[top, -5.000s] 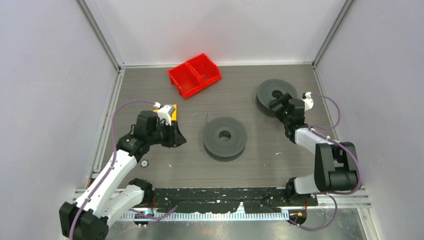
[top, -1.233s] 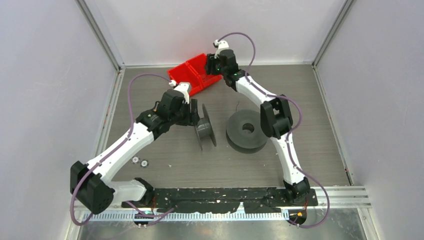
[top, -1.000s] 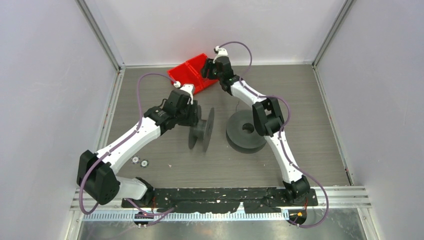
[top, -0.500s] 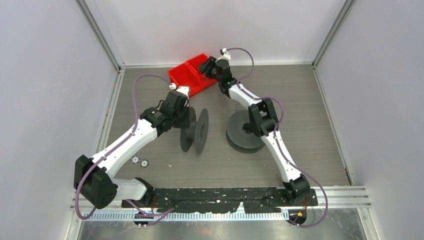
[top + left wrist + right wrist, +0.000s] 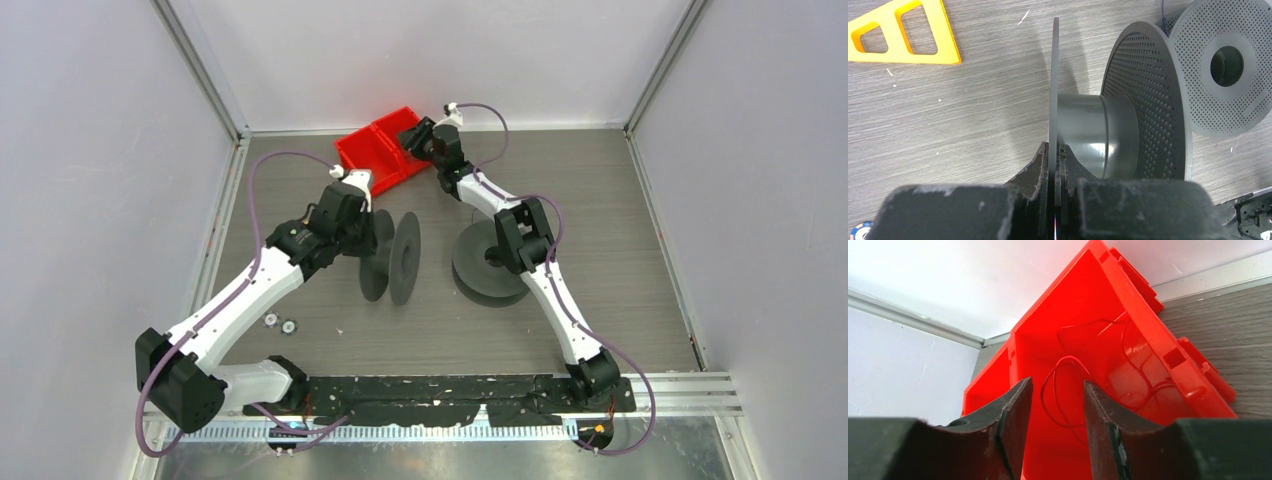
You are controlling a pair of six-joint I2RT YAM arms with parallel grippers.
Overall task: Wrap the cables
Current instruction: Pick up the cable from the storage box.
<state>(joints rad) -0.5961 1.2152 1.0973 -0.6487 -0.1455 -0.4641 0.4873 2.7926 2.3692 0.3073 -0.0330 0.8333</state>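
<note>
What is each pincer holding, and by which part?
Left pincer: the upright spool, by its near flange's rim. Right pincer: nothing; open toward the red cable in the red bin.

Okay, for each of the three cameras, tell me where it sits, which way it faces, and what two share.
Top external: above and behind the arms, facing down on the grey wood-grain table; both arms show.
Left wrist: faces along the left jaws, shut on the upright dark grey disc spool's flange.
Right wrist: faces past the open right jaws into the red plastic bin holding thin red wire.
Shared: top and left wrist both see the upright spool.
</note>
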